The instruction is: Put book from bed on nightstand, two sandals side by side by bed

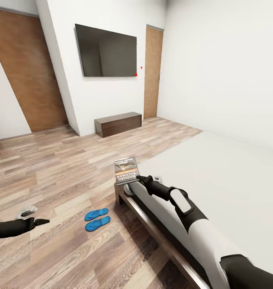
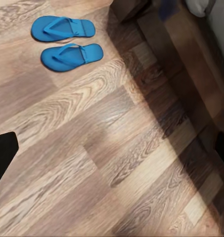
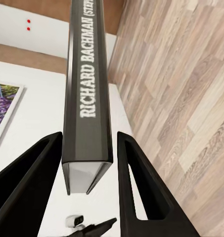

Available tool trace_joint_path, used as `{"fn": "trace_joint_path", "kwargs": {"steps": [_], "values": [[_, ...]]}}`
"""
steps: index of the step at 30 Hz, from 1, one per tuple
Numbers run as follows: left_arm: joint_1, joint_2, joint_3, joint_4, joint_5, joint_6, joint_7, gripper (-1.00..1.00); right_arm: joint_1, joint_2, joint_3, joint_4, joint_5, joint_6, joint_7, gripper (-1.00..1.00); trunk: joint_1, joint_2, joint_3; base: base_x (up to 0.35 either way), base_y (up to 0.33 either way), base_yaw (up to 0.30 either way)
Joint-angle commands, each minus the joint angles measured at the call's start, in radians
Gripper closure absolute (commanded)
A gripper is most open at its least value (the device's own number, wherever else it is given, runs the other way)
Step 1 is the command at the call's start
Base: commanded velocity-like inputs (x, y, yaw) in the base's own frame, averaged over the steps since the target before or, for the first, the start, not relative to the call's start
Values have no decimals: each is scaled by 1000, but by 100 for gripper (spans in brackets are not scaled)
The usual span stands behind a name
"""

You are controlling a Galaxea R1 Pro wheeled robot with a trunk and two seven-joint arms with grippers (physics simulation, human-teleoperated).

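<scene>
I've got the right gripper at the bed's foot corner, jaws either side of the book; the right wrist view shows both fingers flanking its spine, apparently clamped on it. The book is at the mattress corner. Two sandals lie side by side on the wood floor just beside the bed frame. Left gripper hangs low over the floor; can't tell its jaws.
</scene>
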Motion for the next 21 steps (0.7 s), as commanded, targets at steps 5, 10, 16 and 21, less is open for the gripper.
{"fn": "trace_joint_path", "kwargs": {"steps": [5, 10, 16, 21], "values": [[46, -20, -7, -1, 57, -25, -29, -100, -1, -1, -1, 0, -8, 4, 2, 100, 0, 0, -1, 0, 0, 183], [85, -29, -7, -2, 114, -67, -44, -100, -1, 0, -1, 0, -8, 4, 2, 100, 0, 0, -1, 0, 0, 183], [153, -40, -7, -2, 168, -209, -57, -100, -1, 0, -1, 1, -8, 4, 2, 100, 0, 0, -1, 0, 0, 182], [196, -58, -7, -2, 218, -322, -87, -100, -1, 1, -1, 1, -7, 4, 1, 100, 0, 0, -1, 0, 0, 182]]}}
